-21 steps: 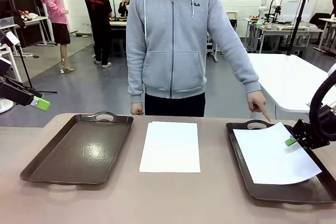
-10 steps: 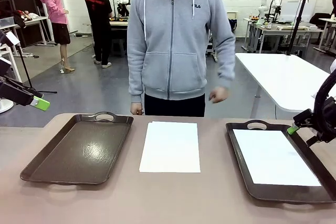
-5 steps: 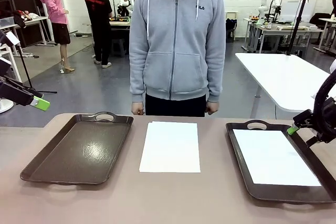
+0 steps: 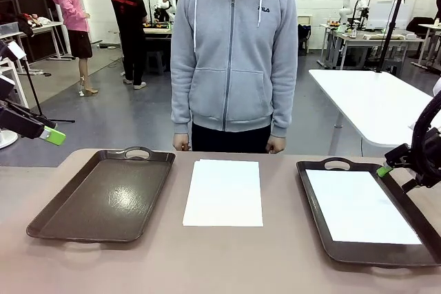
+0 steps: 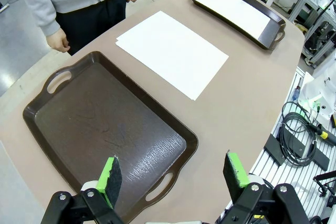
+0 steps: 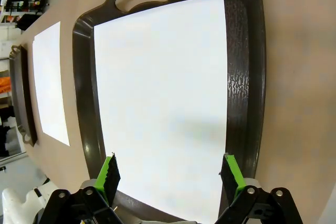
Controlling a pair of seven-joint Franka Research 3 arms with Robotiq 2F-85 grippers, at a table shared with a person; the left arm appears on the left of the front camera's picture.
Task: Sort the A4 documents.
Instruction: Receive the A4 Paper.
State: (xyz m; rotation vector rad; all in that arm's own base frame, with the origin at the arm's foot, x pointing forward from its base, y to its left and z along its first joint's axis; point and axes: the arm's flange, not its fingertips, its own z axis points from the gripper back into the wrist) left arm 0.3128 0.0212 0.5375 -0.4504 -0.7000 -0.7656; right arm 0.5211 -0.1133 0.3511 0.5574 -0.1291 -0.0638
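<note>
Right gripper is hovering wide open, gripping nothing, over an A4 sheet lying flat in the right tray. Left gripper is hanging wide open, empty, apart from the left tray. Other A4 paper is lying on the table between the trays.

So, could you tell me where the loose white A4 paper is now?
Front view: the white A4 paper lies flat mid-table, between the empty dark brown tray on the robot's left and the paper-holding brown tray on its right.
</note>
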